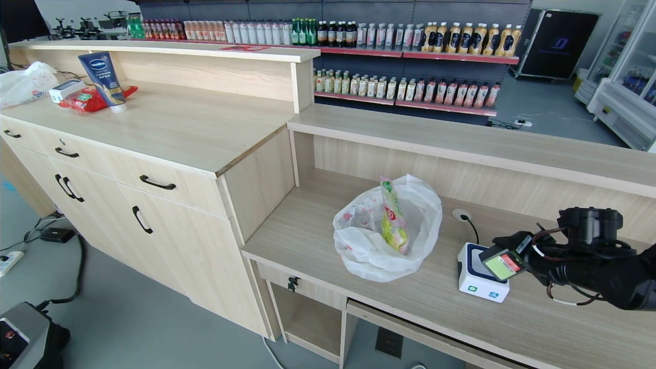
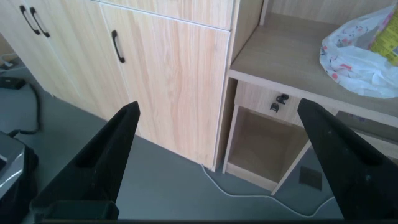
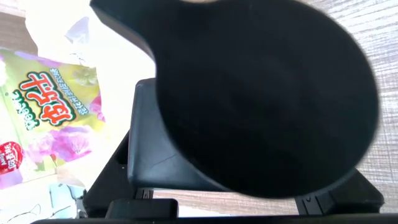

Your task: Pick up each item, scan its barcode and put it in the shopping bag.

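As the step stands: scanning, judging by the green-labelled item held just over the scanner, lower right of the head view.
Right gripper: clamped on that item.
Left gripper: fingers spread wide, empty.
Next move: likely carry the item leftward to the shopping bag, centre frame, and release over its mouth.

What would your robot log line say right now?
step: scanning | right gripper: holds small item at scanner | left gripper: open | shopping bag: snack packet inside
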Robot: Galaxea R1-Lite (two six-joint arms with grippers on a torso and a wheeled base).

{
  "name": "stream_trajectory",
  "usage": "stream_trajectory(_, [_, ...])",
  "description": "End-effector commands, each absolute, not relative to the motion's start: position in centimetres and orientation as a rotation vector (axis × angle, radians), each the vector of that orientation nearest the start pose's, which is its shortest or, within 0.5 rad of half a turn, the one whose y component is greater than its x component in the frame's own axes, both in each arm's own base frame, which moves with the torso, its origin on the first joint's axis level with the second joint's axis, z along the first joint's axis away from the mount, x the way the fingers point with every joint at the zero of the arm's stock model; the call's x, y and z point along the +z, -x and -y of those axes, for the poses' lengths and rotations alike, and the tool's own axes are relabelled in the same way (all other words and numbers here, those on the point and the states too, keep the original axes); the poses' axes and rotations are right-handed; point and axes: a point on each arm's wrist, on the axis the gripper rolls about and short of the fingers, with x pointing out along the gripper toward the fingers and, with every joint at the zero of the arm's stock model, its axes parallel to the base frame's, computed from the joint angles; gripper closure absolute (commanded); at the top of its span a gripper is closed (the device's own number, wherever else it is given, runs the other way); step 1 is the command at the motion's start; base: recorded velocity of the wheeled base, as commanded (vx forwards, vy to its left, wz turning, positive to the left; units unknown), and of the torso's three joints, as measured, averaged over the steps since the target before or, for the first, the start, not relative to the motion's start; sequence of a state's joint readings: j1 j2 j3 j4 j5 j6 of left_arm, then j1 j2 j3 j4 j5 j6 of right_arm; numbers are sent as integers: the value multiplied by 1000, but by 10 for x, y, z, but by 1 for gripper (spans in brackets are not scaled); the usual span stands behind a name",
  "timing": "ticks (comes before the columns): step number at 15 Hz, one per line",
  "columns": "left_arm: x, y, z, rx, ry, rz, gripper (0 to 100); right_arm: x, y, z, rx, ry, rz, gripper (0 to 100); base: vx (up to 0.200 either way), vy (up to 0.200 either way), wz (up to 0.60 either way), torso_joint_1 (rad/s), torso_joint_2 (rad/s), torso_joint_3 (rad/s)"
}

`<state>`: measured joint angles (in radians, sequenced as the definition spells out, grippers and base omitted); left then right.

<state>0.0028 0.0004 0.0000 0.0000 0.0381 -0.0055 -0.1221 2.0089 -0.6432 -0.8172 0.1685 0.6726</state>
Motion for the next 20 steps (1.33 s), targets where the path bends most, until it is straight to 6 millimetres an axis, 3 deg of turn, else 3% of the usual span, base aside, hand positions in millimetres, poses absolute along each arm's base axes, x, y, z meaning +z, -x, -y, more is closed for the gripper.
stream_trajectory(1, [75, 23, -1, 40, 6, 0, 0, 58, -324, 33, -135, -734, -554, 100, 0, 0, 0, 0, 0, 0])
stream_trajectory(20, [75, 23, -1, 41, 6, 0, 0, 41, -341, 26, -108, -724, -554, 100, 0, 0, 0, 0, 0, 0])
